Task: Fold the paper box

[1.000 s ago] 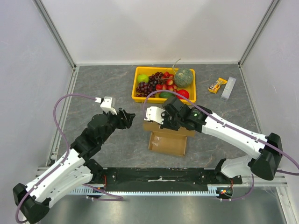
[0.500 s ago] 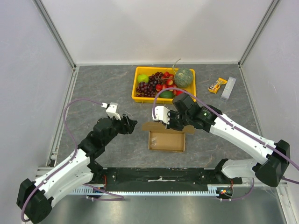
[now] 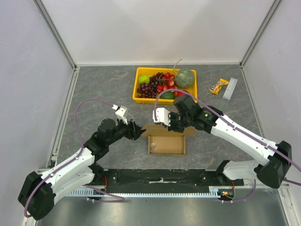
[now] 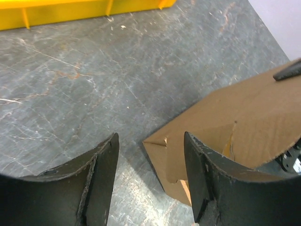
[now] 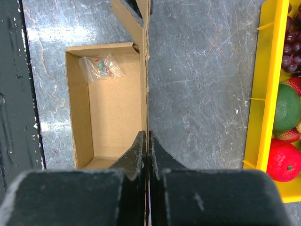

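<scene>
The paper box (image 3: pixel 166 144) is brown cardboard and lies open-topped on the grey table, with its lid flap (image 3: pixel 153 128) standing up along the far side. My right gripper (image 3: pixel 173 127) is shut on the lid's top edge; in the right wrist view the gripper (image 5: pixel 146 135) pinches the edge of the thin flap (image 5: pixel 145 70) above the box's inside (image 5: pixel 115 108). A small plastic packet (image 5: pixel 101 66) lies inside. My left gripper (image 3: pixel 139 132) is open at the lid's left corner; in the left wrist view the gripper (image 4: pixel 150 181) has the cardboard corner (image 4: pixel 160 143) between its fingers, untouched.
A yellow fruit tray (image 3: pixel 140 99) with grapes, strawberries and a melon stands behind the box, close to the right arm; its rim shows in the right wrist view (image 5: pixel 262 94). A snack bar (image 3: pixel 218 86) and a pale bar (image 3: pixel 230 89) lie at the back right. Walls enclose the table.
The box shifted only slightly and stayed on the table with the lid upright. My left gripper moved right up to the lid's left corner. The right gripper kept its hold.
</scene>
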`<control>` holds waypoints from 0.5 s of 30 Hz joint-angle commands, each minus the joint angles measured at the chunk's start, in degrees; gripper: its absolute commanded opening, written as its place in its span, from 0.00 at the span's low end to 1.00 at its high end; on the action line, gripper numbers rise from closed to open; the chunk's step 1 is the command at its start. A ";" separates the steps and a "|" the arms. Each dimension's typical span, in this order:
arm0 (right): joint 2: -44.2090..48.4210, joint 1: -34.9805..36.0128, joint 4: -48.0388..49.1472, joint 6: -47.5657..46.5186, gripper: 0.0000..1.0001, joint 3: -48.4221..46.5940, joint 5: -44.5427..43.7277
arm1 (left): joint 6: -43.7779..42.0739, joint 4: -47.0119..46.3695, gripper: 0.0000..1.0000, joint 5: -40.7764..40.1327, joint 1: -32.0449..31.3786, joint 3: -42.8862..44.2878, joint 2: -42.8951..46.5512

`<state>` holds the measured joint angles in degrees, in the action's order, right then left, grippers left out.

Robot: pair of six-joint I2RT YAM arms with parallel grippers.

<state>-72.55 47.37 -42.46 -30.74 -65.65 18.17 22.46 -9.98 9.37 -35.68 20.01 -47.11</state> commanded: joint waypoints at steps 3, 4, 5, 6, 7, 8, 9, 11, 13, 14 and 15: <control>-0.57 -0.26 2.73 0.59 0.00 -0.27 -0.94 | -3.38 -3.82 0.63 7.94 0.26 -2.43 0.88; -0.57 -0.27 2.99 0.86 0.00 -0.18 -1.38 | -3.39 -3.65 0.63 8.21 0.26 -2.69 1.23; -0.74 -0.27 3.17 1.03 0.00 -0.18 -1.65 | -3.30 -3.65 0.63 8.56 0.26 -3.04 1.67; -0.83 -0.35 3.43 1.21 0.00 -0.10 -1.74 | -3.12 -3.65 0.63 9.00 0.17 -3.48 2.02; -1.01 -0.35 3.69 1.47 0.00 -0.09 -1.74 | -2.95 -3.99 0.63 9.35 0.17 -4.01 2.55; -1.10 -0.35 3.96 1.82 0.00 -0.01 -1.65 | -2.69 -4.26 0.63 9.70 0.17 -4.62 2.90; -1.27 -0.35 4.48 2.00 0.01 -0.01 -1.56 | -2.33 -4.70 0.63 9.88 0.17 -4.98 3.34; -1.54 -0.35 5.10 2.70 0.01 0.08 -1.47 | -1.98 -5.14 0.63 9.88 0.17 -5.42 3.87; -2.06 -0.35 5.72 3.67 0.01 -0.09 -1.56 | -1.89 -5.49 0.63 9.88 0.17 -5.25 3.70; -2.33 -0.35 5.81 4.02 0.01 -0.18 -1.48 | -1.80 -5.93 0.63 10.14 0.17 -5.16 3.26; -2.42 -0.35 5.89 4.11 0.01 -0.36 -1.30 | -1.72 -6.37 0.63 10.23 0.17 -4.98 2.82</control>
<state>-74.32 47.33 -39.83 -28.53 -65.63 16.80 21.63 -12.19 17.15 -35.70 14.87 -43.97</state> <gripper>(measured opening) 0.029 0.632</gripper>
